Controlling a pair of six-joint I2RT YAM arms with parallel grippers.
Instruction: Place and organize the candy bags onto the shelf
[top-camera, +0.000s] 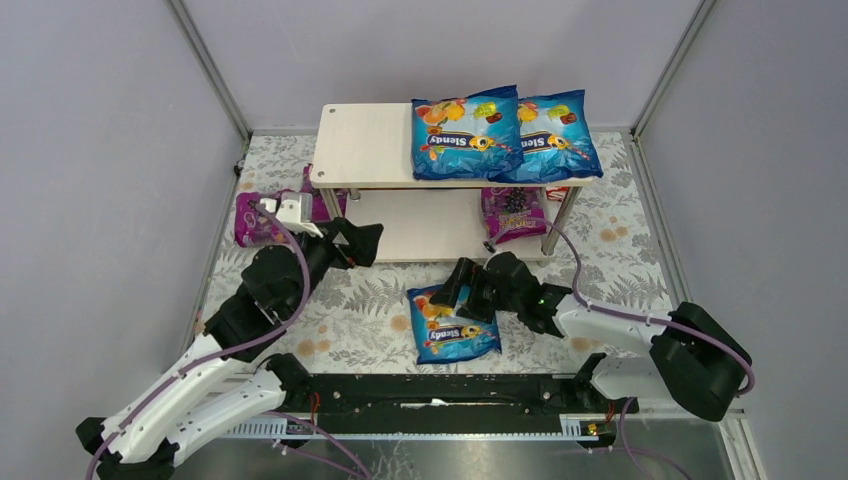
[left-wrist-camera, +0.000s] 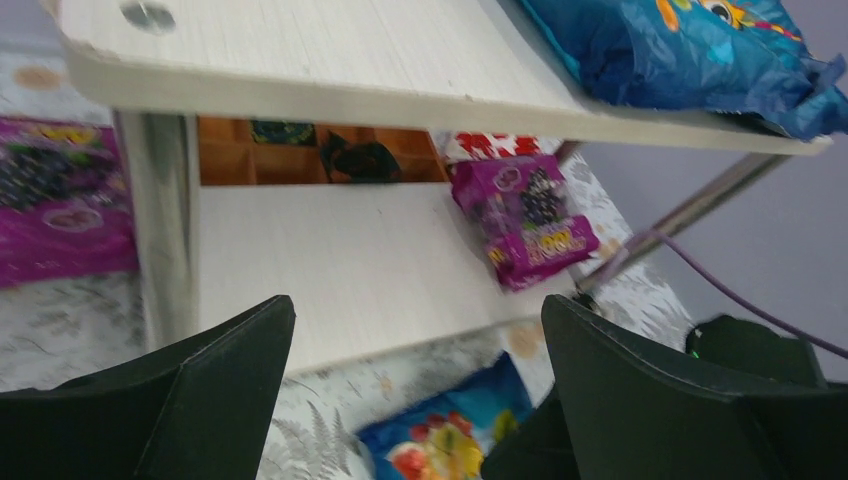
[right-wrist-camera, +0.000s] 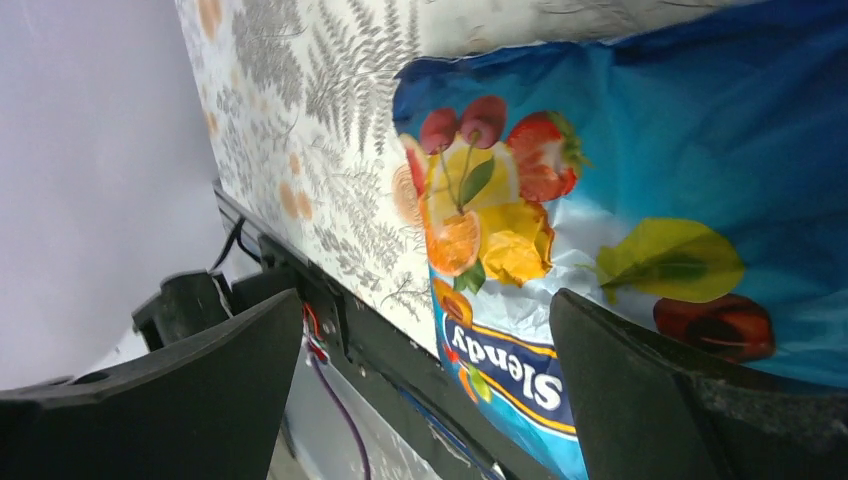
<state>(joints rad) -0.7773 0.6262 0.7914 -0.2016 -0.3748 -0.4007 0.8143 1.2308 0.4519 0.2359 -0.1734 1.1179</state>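
The shelf (top-camera: 365, 148) stands at the back, with two blue candy bags (top-camera: 466, 133) (top-camera: 558, 135) lying side by side on the right of its top board. A magenta bag (top-camera: 513, 212) rests on the lower board's right end (left-wrist-camera: 523, 214). Another magenta bag (top-camera: 252, 219) lies on the table left of the shelf (left-wrist-camera: 55, 200). A third blue bag (top-camera: 455, 327) lies flat on the table in front (right-wrist-camera: 640, 190). My left gripper (top-camera: 356, 243) hovers open before the lower board (left-wrist-camera: 418, 305), empty. My right gripper (top-camera: 468, 287) is open just above that blue bag's far edge (right-wrist-camera: 425, 300).
A floral cloth (top-camera: 350, 310) covers the table. Grey walls with metal corner posts (top-camera: 210, 70) close in both sides and the back. A black rail (top-camera: 440, 395) runs along the near edge. A purple cable (top-camera: 575, 265) trails from the right arm past the shelf's right post.
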